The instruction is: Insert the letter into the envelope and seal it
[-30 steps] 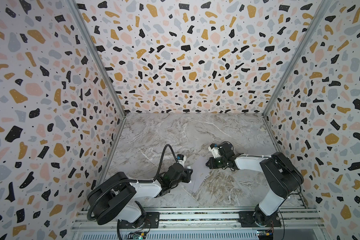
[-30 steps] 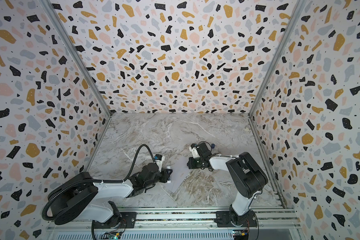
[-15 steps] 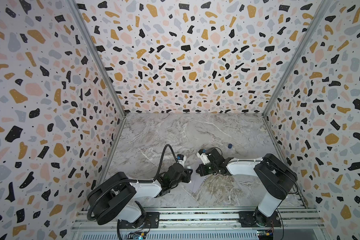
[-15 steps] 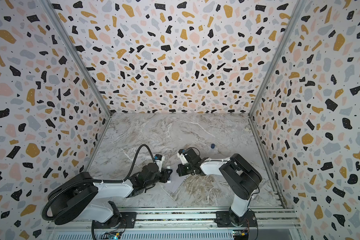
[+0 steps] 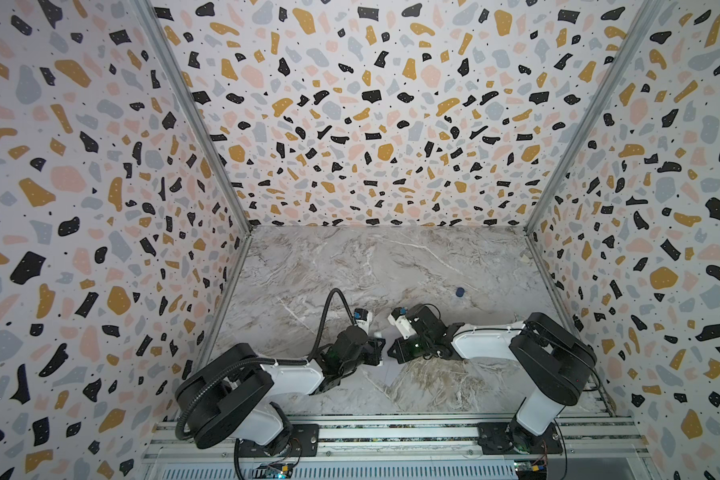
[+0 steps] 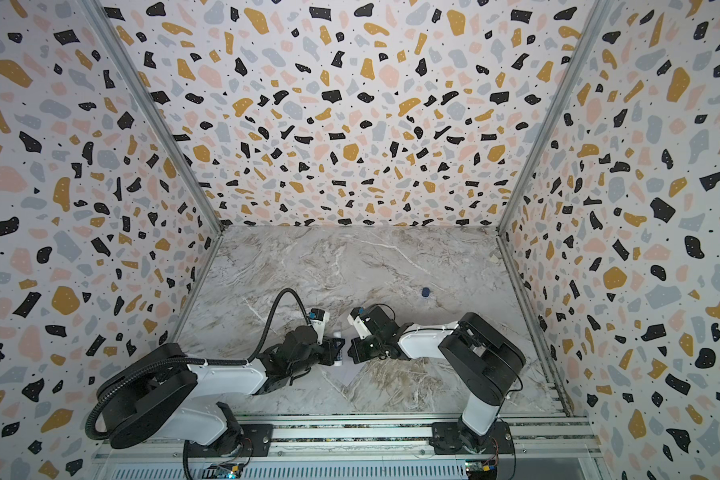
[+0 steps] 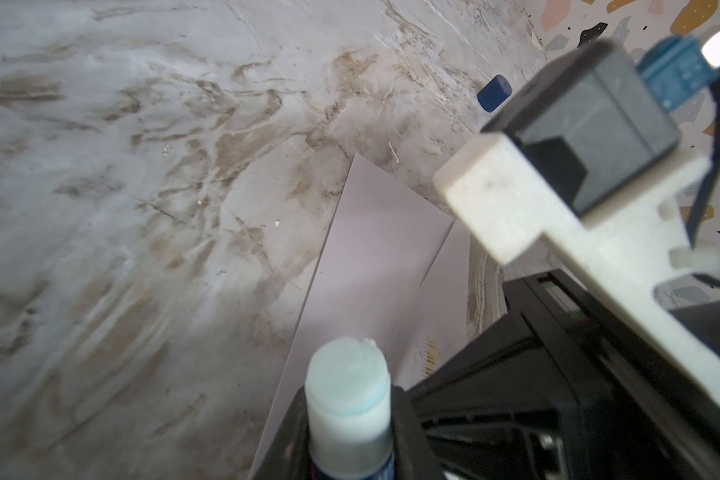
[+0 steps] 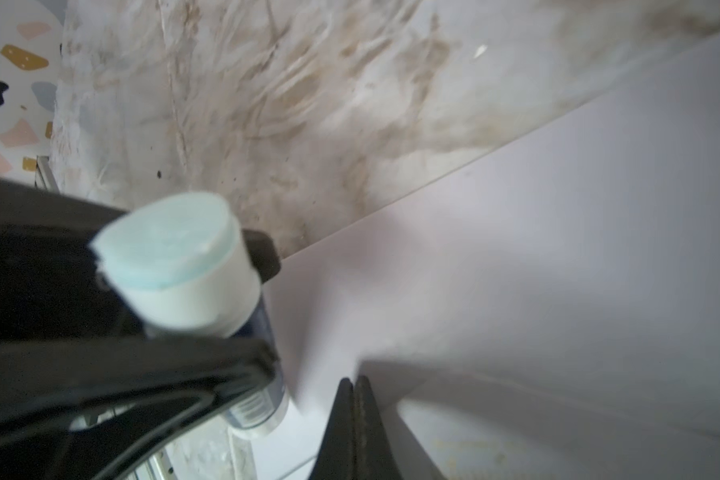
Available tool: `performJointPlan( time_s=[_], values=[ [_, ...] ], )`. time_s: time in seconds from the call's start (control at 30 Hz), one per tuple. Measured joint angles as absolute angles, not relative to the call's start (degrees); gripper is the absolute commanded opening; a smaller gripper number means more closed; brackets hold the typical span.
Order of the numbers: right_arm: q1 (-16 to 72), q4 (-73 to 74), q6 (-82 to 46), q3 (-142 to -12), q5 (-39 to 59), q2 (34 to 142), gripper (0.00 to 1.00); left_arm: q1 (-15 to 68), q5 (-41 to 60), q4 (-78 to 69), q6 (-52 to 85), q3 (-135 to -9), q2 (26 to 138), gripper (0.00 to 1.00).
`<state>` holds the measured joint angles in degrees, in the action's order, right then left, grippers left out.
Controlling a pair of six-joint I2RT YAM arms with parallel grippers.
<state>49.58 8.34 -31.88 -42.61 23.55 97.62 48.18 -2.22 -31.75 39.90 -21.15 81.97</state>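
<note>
Reaching in from about seven o'clock across the marble table (image 5: 350, 266), the left arm holds the left gripper (image 5: 376, 351) low over the middle of the near side. From where I stand, its claw is drawn in narrow around a glue stick (image 6: 338, 335). The stick is uncapped, with its pale blue glue end plain in the left wrist view, and its dark barrel is clamped between the black fingers (image 7: 406, 419).

Under the stick and just beyond it lies the envelope (image 7: 366, 257), flat on the marble. It is pale grey-lavender, with a crease running along it and a tiny gold mark (image 7: 432, 353) close to the claw. In both top views only a corner of the paper shows, poking toward six o'clock between the two arms.

At three o'clock of the stick, almost nose to nose with it, is the right gripper (image 5: 396, 353), its arm reaching in from a base at five o'clock. That claw is pressed fully together, the two black fingertips (image 8: 364, 399) meeting with no gap. They sit down at the envelope's surface beside a raised fold. Whether any paper is caught between them I cannot tell.

Well apart, at about two o'clock from that gripper, a small dark blue cap (image 5: 459, 292) lies on bare marble.
</note>
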Motion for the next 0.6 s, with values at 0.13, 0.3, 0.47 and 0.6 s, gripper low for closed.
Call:
performJointPlan(
  time_s=[0.13,0.3,0.47,0.6],
  values=[
    [50.76,8.01,-32.34,-41.91,24.16,96.92,0.0,48.18,-2.24,-31.86,39.9,-21.15,82.08,0.0],
    [51.18,8.19,-32.95,-40.62,24.93,96.01,0.0,48.18,-2.26,-31.88,39.9,-21.15,82.08,0.0],
    [50.46,8.23,-32.95,-40.56,25.1,95.94,0.0,48.18,-2.26,-31.88,39.9,-21.15,82.08,0.0],
    [48.07,7.6,-32.93,-40.56,26.46,95.96,0.0,48.18,-2.31,-31.86,39.9,-21.15,82.08,0.0]
  ],
)
